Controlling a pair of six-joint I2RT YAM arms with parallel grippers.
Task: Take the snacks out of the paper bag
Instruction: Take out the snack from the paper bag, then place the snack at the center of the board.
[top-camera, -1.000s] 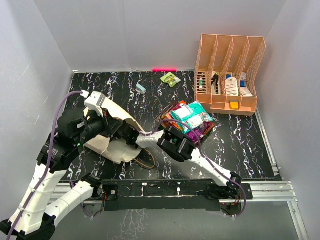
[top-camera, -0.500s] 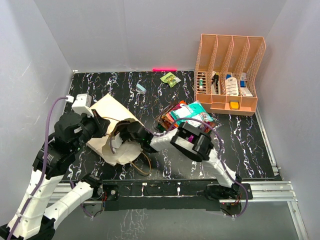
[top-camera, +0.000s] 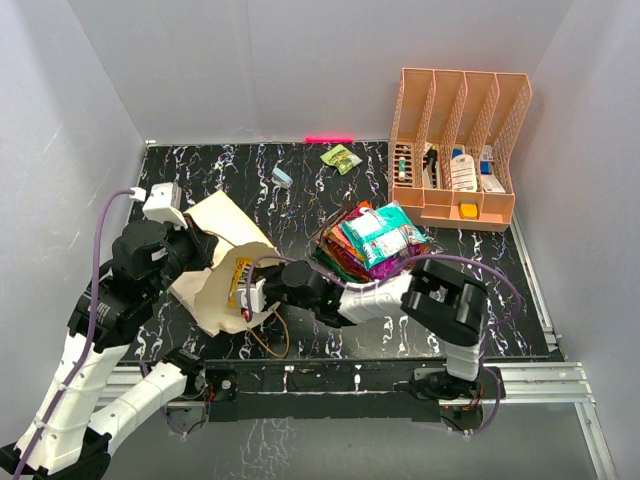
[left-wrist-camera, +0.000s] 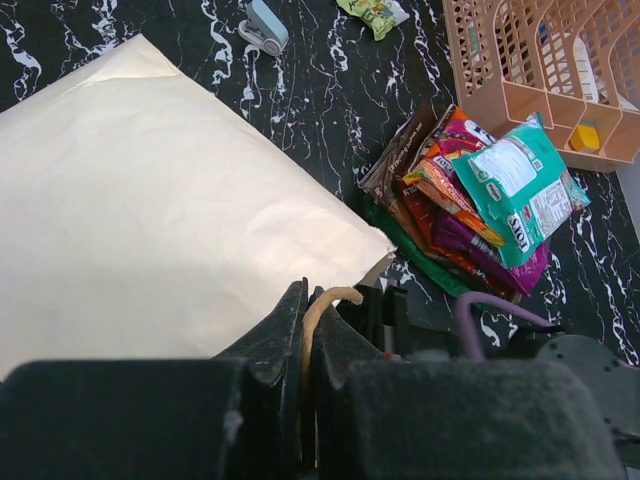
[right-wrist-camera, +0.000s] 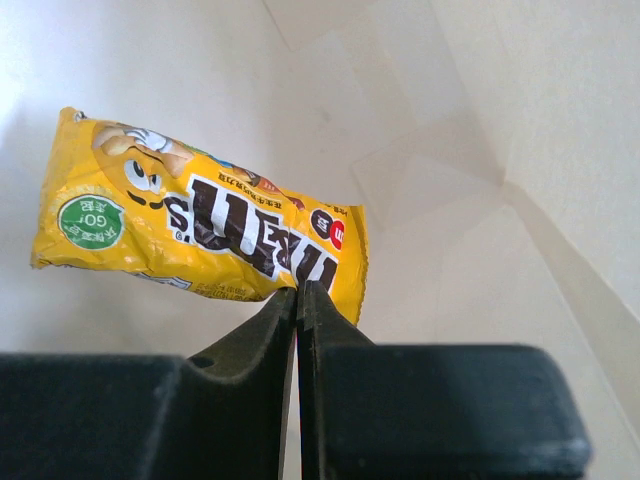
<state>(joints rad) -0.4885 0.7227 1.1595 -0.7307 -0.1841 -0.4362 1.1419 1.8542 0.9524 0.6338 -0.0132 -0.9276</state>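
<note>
The right gripper was clamped on the yellow packet inside the paper bag, while the left gripper pinched its cord handle.

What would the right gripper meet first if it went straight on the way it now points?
The right gripper is shut on the yellow packet. Straight ahead, the inner wall of the paper bag probably comes first, though how far behind the packet it lies is unclear.

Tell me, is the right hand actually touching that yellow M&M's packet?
Touching. The right wrist view shows the right hand clamped shut on the lower edge of the yellow M&M's packet.
</note>
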